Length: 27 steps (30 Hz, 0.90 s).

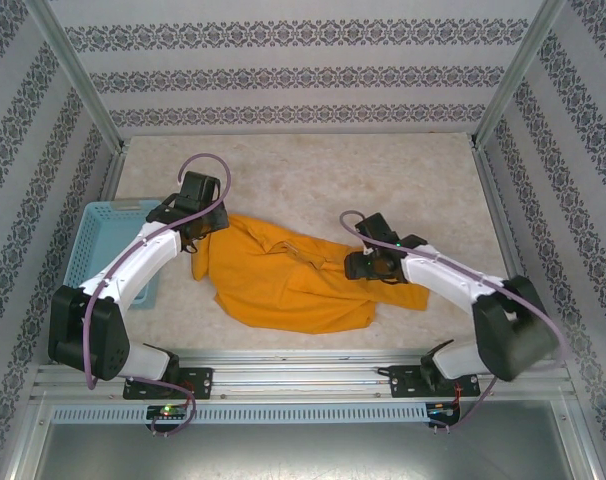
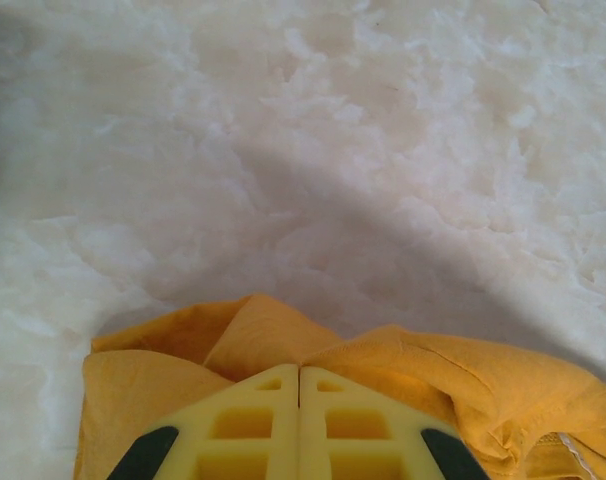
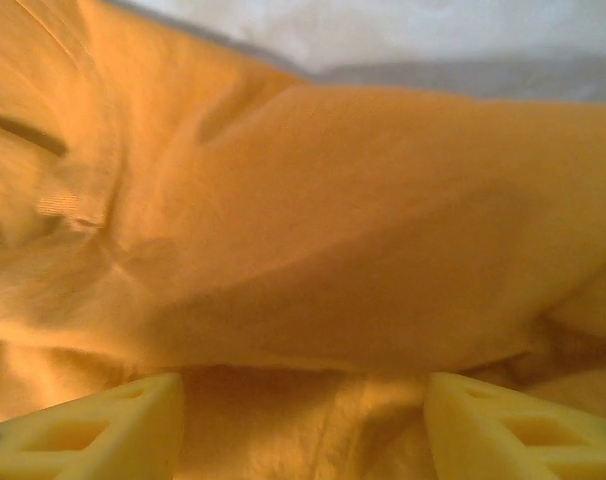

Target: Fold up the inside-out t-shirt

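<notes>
On my overhead feed the pale counter carries the inside-out t-shirt, a rumpled orange heap spread between the two arms, near the front edge. A light blue basket sits at the left side. My left pincer is clenched at the shirt's far-left corner, fingers pressed together over bunched cloth. My right pincer is released, fingers apart over the fabric.
</notes>
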Tool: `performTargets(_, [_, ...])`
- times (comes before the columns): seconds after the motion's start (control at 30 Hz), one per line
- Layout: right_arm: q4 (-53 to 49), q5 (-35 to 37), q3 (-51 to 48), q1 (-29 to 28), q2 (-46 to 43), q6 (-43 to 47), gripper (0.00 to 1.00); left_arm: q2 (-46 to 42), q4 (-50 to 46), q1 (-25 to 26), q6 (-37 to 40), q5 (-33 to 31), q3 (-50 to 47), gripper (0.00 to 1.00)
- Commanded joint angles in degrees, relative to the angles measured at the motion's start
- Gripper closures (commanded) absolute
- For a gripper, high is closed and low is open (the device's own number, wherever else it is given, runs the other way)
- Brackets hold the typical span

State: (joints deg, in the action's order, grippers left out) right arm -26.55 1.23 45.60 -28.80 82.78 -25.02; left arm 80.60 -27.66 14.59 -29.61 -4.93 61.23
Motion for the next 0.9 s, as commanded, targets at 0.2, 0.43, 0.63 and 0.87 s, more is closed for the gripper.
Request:
performTargets(0.2, [-1.3,9.7,8.8,-0.5,8.4,3.3,0.82,-3.2,0.9,-1.8,0.1,-0.4,-0.4,1.00])
performTargets(0.43, [-4.6,13.1,10.6,1.1,0.7,5.5,1.00,-6.0,1.1,-2.5,-0.1,-2.4,-1.5,1.00])
performTargets(0.63, [-5.4,9.9,12.4,6.6,-2.7,7.1,1.00,-7.1,1.4,-2.9,-0.6,-2.6,-2.7,1.00])
performTargets(0.87, [-6.4,2.5,22.6,13.3,11.3,7.3,1.00,-5.2,2.2,-3.1,-1.1,-1.4,-2.5,1.00])
